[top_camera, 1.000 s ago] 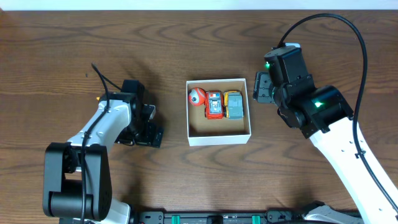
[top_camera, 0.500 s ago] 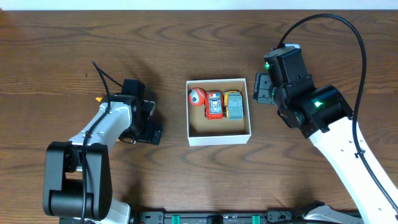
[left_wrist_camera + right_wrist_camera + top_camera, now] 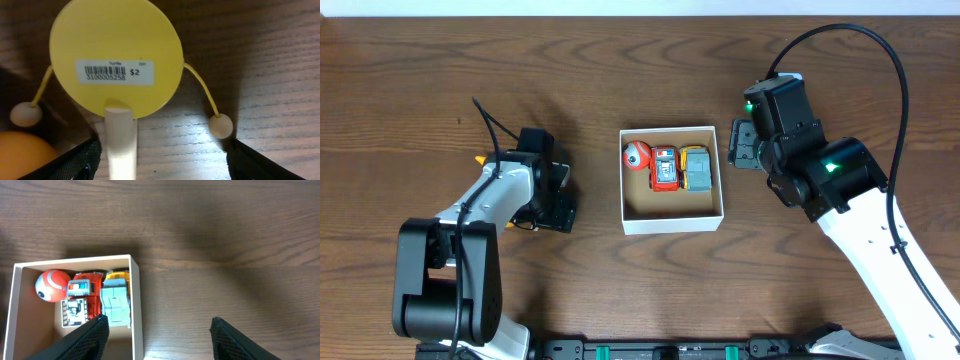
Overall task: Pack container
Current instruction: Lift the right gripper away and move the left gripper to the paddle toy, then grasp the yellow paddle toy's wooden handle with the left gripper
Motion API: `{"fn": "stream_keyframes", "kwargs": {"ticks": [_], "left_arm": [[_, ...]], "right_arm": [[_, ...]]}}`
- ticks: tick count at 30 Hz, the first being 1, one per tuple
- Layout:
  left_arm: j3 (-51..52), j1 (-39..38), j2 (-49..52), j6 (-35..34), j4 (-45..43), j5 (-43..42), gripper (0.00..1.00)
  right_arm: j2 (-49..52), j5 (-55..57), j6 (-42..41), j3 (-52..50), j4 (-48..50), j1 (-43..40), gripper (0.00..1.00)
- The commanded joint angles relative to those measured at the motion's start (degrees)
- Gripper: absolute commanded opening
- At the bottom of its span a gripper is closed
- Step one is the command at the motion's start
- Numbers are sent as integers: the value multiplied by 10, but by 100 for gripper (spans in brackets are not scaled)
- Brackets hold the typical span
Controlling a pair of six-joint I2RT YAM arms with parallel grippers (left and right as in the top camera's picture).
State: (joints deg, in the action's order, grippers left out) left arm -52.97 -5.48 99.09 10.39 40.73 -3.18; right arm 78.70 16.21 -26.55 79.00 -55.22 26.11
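Container [image 3: 672, 226], the small square lidless box with white walls and tan cardboard inside, sat mid-table between the two arms. Roughly half packed, by my read. The near half of its floor was bare cardboard. The far half held a row of three, touching side by side: red-orange ball [image 3: 637, 155] with a white eye patch, red toy car [image 3: 664, 168], yellow-and-grey toy car [image 3: 696, 168]. There was room for more in front.

Left to do, as I judged it: a yellow wooden disc drum [image 3: 115, 30] with a pale stick handle, a barcode sticker and two beads on strings lay on the table outside the box, under the left gripper [image 3: 157, 162]. An orange rounded object [image 3: 20, 150] lay just beside it; I couldn't tell what it was. Both looked like candidates for packing.

Left gripper: jaws spread wide, fingers either side of the drum's handle, nothing clamped. The container lay to its right, apart, with bare wooden table [image 3: 595, 120] between.

Right gripper [image 3: 160, 340]: jaws also apart and empty, only tabletop between the fingers. It hung just beside the container's right wall, toward the far right corner. The box was off to its left, not under it.
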Motion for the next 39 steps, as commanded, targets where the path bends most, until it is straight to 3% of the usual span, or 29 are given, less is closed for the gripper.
{"fn": "stream_keyframes", "kwargs": {"ticks": [1, 10, 15, 31, 39], "left_arm": [[3, -1, 23, 3, 1, 11, 81], [3, -1, 33, 3, 0, 11, 62], [2, -1, 33, 3, -2, 11, 46], [2, -1, 33, 3, -10, 11, 26], [-9, -1, 31, -4, -10, 11, 6]], "right_arm": [[2, 1, -4, -1, -2, -4, 68], [2, 1, -4, -1, -3, -4, 68], [2, 1, -4, -1, -3, -4, 69], [2, 40, -4, -1, -1, -26, 69], [2, 39, -3, -1, -1, -68, 69]]}}
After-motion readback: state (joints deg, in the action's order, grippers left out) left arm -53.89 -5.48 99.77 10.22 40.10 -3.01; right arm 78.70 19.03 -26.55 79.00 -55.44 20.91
